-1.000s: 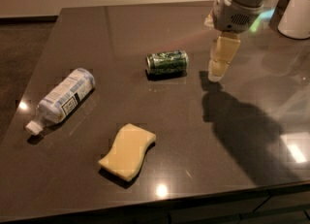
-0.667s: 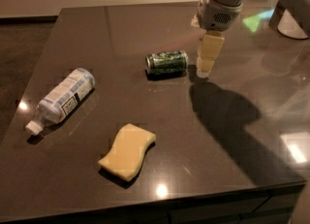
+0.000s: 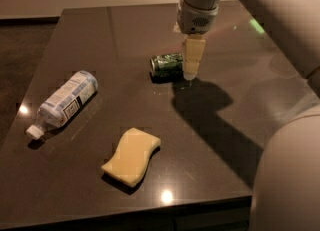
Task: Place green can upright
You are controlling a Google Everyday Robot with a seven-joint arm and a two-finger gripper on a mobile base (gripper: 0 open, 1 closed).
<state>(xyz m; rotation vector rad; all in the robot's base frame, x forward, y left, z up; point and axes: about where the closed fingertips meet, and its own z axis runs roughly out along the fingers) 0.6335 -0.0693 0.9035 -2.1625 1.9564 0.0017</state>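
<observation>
The green can (image 3: 166,64) lies on its side on the dark table (image 3: 225,120), near the middle of the far half. It is dark green with a silver end facing left. My gripper (image 3: 190,74) hangs from the grey arm coming in from the upper right. Its cream fingers (image 3: 192,57) point down and cover the can's right end, with the tips well above the tabletop.
A white-labelled plastic bottle (image 3: 64,102) lies on its side at the left. A yellow sponge (image 3: 132,156) lies near the front edge. The arm's shadow falls across the table to the right of the can. The robot's pale body fills the right side.
The gripper has moved left, from a short way right of the can to in front of its right end in the picture, still well above the table. The can, the bottle and the sponge have not moved.
</observation>
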